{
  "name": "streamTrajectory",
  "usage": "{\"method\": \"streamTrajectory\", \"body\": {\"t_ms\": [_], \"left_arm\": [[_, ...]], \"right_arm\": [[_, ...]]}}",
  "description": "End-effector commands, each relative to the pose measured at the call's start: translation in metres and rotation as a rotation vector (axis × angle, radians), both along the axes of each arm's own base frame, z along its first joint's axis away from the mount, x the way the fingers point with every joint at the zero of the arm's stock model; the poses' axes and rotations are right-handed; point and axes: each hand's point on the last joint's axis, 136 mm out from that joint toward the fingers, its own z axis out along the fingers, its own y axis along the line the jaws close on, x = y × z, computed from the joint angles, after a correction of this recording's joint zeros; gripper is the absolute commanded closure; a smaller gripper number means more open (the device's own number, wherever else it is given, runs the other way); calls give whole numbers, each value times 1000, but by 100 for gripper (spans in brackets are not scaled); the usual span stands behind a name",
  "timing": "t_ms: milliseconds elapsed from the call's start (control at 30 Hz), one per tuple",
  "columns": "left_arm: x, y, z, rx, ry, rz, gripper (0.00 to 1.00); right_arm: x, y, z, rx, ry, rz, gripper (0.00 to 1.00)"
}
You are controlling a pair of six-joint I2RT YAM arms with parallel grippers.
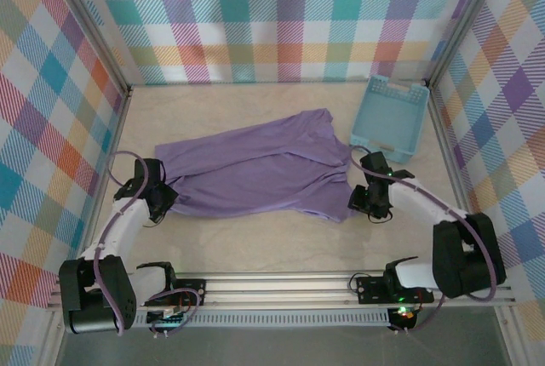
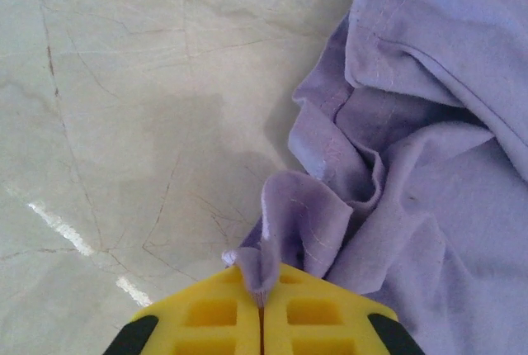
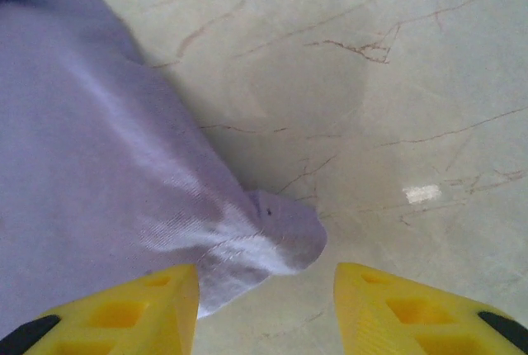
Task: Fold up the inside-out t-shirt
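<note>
Across the middle of the desk the t-shirt lies drawn out from left to right. It is creased and bunched at both ends rather than flat. A light blue basket stands just beyond its far right corner.

**Step in hand (judged):** securing both ends of the garment so that it can be pulled flat before folding.

**Jaw state**
- The left gripper has its jaws together, clamped on a narrow upright pleat of fabric at the shirt's left end.
- The right gripper has its jaws apart. A rounded corner of the shirt lies between them, closer to the left-hand finger.

**Recommended execution**
1. The right gripper should advance until the corner sits deep between the jaws. A bite on the tip alone is likely to slip.
2. It should close only once fabric spans the gap.
3. The left pinch looks shallow, so tension should be applied gently and evenly, with both ends kept low over the desk.

**Arm pose**
- The left arm rises from its near-left base, its forearm angles toward the far side, and its wrist turns right toward the shirt.
- The right arm carries its elbow out to the right, and its forearm runs left to the shirt's near right corner.
- Both wrists pitch downward, close to the desk.
</note>
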Motion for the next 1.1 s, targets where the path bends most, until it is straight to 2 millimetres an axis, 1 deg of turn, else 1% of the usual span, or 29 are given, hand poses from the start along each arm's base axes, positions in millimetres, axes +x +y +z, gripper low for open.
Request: {"method": "streamTrajectory", "body": {"t_ms": [0,100,167,333,433,567,667,767,867,967,1067], "left_arm": [[-7,-1,-1,10,27,-1,96],[-6,-2,0,12,26,-7,99],[-7,-3,0,10,26,-9,100],[-12,-4,1,14,21,-3,100],[-14,-2,5,24,16,2,100],[-14,-1,9,33,9,1,100],[-15,-1,11,34,7,1,100],[-18,-3,16,25,1,0,100],[-25,-12,27,6,-75,1,100],[-42,-16,35,-7,-132,35,100],[-62,-17,32,-36,-139,86,100]], "right_arm": [[12,0,0,-4,-4,-14,53],[15,1,-5,-6,15,-9,55],[16,0,-6,-13,19,-7,59],[23,-8,-4,-63,5,-10,66],[28,-7,-3,-64,-4,-8,75],[33,-7,-1,-66,-10,-4,89],[35,-7,5,-69,-23,0,97],[32,-13,20,-90,-53,-2,100],[24,-25,43,-133,-101,-25,100],[14,-33,70,-143,-172,-62,100],[6,-39,97,-144,-239,-84,100]]}}
